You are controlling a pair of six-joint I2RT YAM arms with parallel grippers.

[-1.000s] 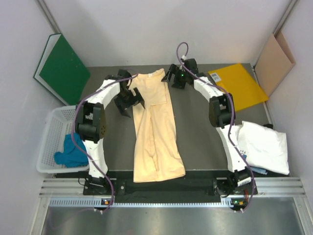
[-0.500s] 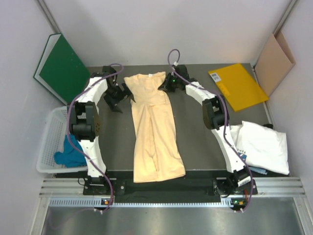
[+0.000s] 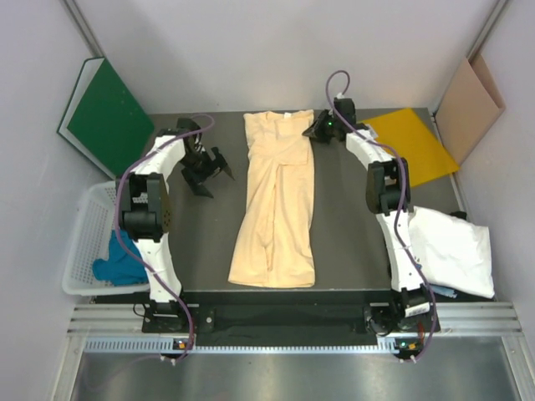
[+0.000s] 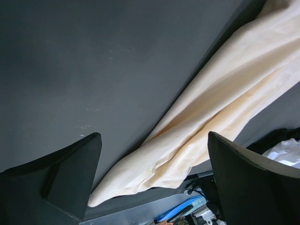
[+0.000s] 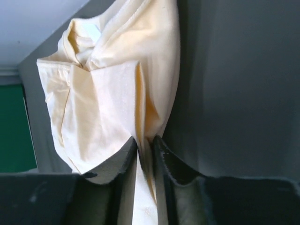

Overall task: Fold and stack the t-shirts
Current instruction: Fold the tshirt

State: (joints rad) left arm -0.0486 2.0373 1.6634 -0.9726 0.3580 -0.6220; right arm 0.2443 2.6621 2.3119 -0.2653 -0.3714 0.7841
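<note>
I count one peach t-shirt [image 3: 276,217], one white t-shirt [image 3: 456,251], one teal t-shirt [image 3: 121,266]: three in all. One basket [image 3: 81,242], one yellow folder [image 3: 414,146], one green binder [image 3: 109,117], one brown card [image 3: 468,104].

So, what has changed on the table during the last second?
The right gripper, shut on the far edge of the peach-yellow t-shirt, dragged that end rightward. The left gripper, open, drew back leftward. The white t-shirt, teal t-shirt and yellow folder stayed put.

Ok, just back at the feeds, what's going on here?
The right tool is pinching the far right corner of the peach shirt, which lies as a long narrow strip down the table. The left tool is open over bare table beside it. A white shirt waits on the right, a teal shirt in the basket.
</note>
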